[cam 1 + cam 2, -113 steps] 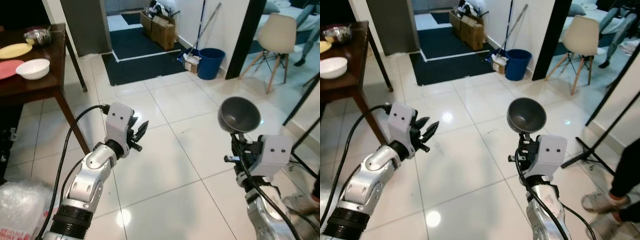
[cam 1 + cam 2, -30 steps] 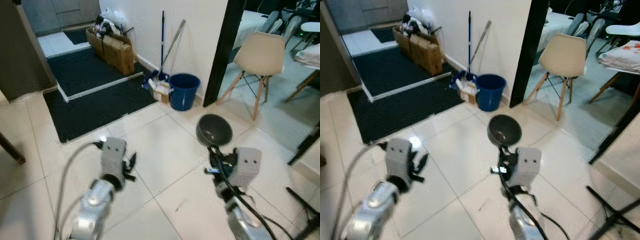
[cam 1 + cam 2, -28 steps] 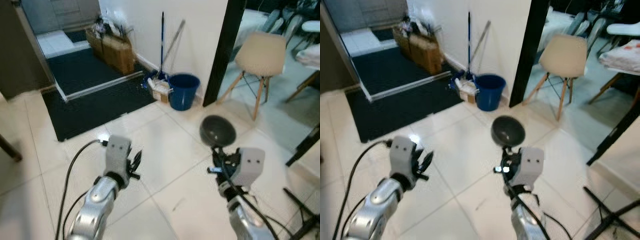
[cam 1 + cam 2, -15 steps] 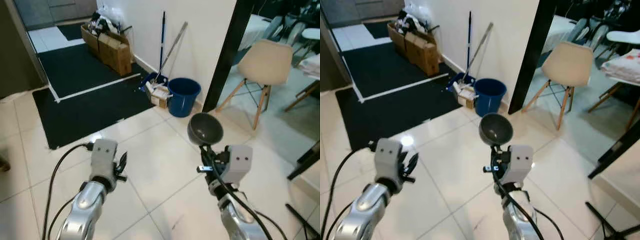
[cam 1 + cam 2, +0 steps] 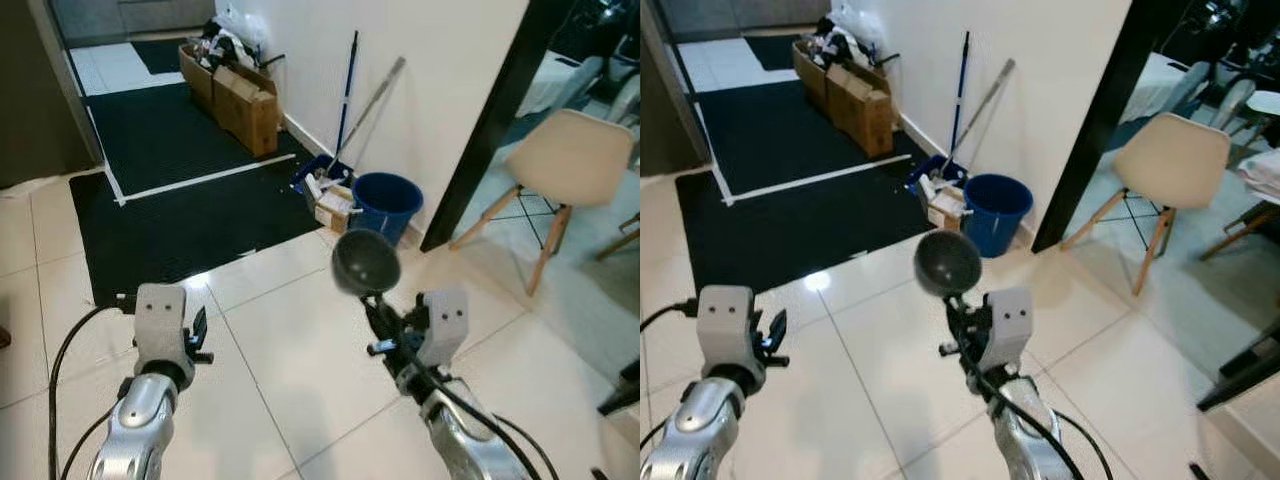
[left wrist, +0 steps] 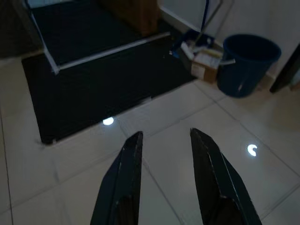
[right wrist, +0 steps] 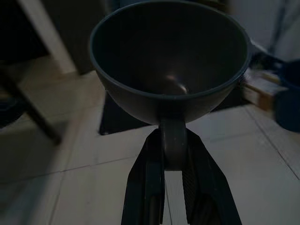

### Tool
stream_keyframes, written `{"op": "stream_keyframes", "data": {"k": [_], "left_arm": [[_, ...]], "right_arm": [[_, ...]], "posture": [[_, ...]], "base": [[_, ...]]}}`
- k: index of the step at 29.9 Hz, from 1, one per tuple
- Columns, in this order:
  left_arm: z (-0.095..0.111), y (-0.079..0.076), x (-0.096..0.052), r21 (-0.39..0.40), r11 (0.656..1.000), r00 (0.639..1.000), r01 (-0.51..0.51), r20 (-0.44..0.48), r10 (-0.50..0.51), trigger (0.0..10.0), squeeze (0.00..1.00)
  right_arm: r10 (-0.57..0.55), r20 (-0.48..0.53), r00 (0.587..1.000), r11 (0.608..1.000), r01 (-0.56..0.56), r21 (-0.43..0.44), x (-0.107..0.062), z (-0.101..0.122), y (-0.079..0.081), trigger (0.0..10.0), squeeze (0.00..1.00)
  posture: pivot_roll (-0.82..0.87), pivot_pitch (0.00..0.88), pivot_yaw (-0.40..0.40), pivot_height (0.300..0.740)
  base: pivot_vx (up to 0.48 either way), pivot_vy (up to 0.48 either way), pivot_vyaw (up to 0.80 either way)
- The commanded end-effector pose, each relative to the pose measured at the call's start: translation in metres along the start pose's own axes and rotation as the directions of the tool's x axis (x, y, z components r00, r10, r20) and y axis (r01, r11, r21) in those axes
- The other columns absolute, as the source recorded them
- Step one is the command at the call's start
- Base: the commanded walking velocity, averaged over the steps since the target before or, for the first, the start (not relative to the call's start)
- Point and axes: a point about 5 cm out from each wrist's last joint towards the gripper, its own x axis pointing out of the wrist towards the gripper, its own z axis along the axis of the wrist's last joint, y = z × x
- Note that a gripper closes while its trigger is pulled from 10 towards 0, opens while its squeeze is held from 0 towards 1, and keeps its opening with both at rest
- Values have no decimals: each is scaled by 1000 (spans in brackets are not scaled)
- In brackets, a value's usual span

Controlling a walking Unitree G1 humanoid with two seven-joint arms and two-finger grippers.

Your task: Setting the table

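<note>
— Right wrist view first: where's the bowl?

— My right gripper has its jaws closed on the grey bowl by its short handle; the bowl stands straight out beyond the fingertips, mouth tipped back toward me.

— And the left?

— Left gripper carries nothing, jaws parted over white floor tiles.

— Any bench ahead?

— None that I can see, only the blue bucket and black mat. I'd judge I must turn before placing.
</note>
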Motion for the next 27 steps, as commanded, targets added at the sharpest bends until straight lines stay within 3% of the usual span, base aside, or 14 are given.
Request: {"op": "stream_keyframes", "data": {"k": [1,9,16,20,27], "left_arm": [[-6,-1,-1,-1,1000,1000,-3,-23,3,10000,0],[-2,-3,0,21,1000,1000,-23,3,23,10000,0],[-2,-5,2,24,999,1000,-27,7,27,10000,0],[-3,-3,2,35,999,999,-42,10,42,10000,0],[-4,-4,3,46,998,999,-43,11,42,10000,0]], "right_arm": [[7,-13,1000,1000,-7,10,-6,-1,-4,10000,0],[-29,-70,997,998,26,-48,-12,-6,-21,10000,0],[25,-131,991,995,-38,-91,-17,-13,-21,10000,0],[37,-135,990,994,-50,-93,-19,-13,-20,10000,0],[-31,-106,994,996,22,-87,-16,-11,-27,10000,0]], "posture": [[63,156,39,740],[55,149,44,740],[50,142,47,740],[46,136,48,740],[44,135,50,740]], "base": [[480,0,0],[480,0,0],[480,0,0],[480,0,0],[480,0,0]]}}
